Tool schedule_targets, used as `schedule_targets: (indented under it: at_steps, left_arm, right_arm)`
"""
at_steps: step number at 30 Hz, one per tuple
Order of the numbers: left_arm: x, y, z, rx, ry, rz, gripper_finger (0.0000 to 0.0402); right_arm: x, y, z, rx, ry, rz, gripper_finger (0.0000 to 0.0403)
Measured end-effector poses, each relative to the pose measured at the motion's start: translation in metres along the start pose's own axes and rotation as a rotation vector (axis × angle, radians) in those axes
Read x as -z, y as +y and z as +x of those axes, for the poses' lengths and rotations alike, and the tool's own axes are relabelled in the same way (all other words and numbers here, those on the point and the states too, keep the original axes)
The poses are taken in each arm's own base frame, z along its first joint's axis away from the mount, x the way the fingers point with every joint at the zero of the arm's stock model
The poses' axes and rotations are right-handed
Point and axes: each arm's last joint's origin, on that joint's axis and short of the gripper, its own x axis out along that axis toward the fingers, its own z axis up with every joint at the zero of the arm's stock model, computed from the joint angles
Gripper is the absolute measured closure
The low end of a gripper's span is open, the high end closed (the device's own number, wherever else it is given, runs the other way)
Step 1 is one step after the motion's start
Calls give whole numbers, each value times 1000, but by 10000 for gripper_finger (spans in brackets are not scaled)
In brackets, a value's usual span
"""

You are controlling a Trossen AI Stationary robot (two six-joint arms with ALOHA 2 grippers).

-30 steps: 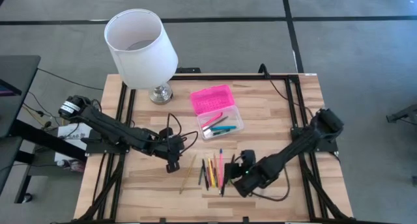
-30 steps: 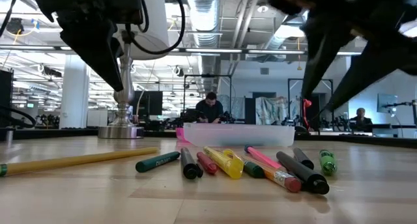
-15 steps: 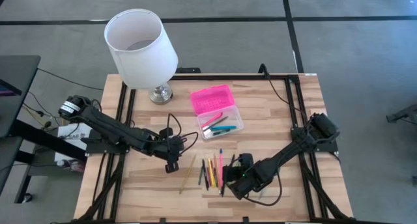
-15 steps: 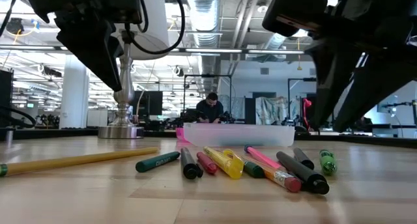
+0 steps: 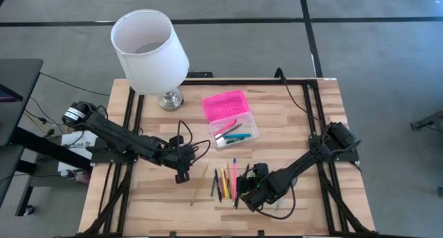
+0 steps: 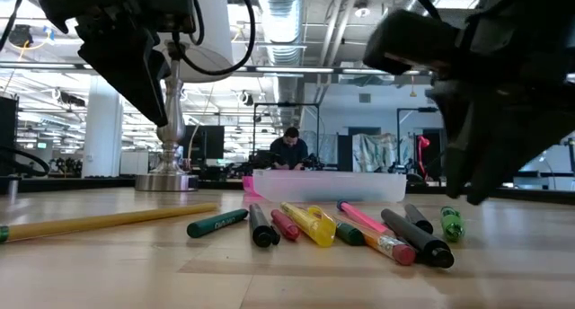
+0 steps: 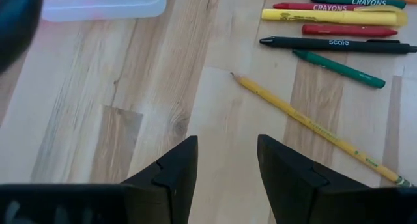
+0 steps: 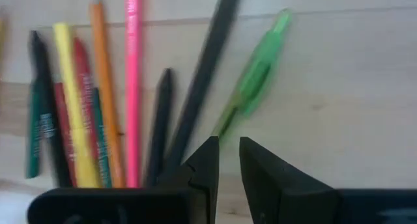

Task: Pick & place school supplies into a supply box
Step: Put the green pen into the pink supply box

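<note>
The school supplies (image 5: 225,183) lie side by side near the table's near edge: a pink pen (image 8: 133,87), two black pens, a green pen (image 8: 257,74), crayons and a yellow highlighter. A yellow pencil (image 7: 313,126) lies apart to their left. The supply box (image 5: 230,117) is open, with its pink lid toward the far side and its clear base holding a few pens. My right gripper (image 8: 228,162) hovers low over the near ends of the black and green pens, fingers a narrow gap apart. My left gripper (image 7: 228,162) is open above bare wood left of the pencil.
A white-shaded lamp (image 5: 149,50) stands on its metal base (image 5: 170,98) at the far left of the table. Black frame rails run along both side edges. Bare wood lies between the box and the pens and right of them. A person sits far behind the table.
My right gripper has come down and moved toward the table's left and near edge, closing in on the right side of the pen group. The pens and the box have not moved.
</note>
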Motion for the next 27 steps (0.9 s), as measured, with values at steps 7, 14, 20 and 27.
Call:
schedule_targets:
  at_steps: [7,14,20,27]
  left_arm:
    - [1,1,0,-7,14,4,248]
    - [3,2,0,-18,33,11,248]
    - [3,2,0,-19,33,11,248]
    - [3,2,0,-23,32,13,248]
  right_arm:
    - [3,2,11,6,6,3,348]
    - [1,2,12,4,-4,-1,348]
    - [1,2,12,2,-13,-21,348]
    - [1,2,12,6,-17,-31,348]
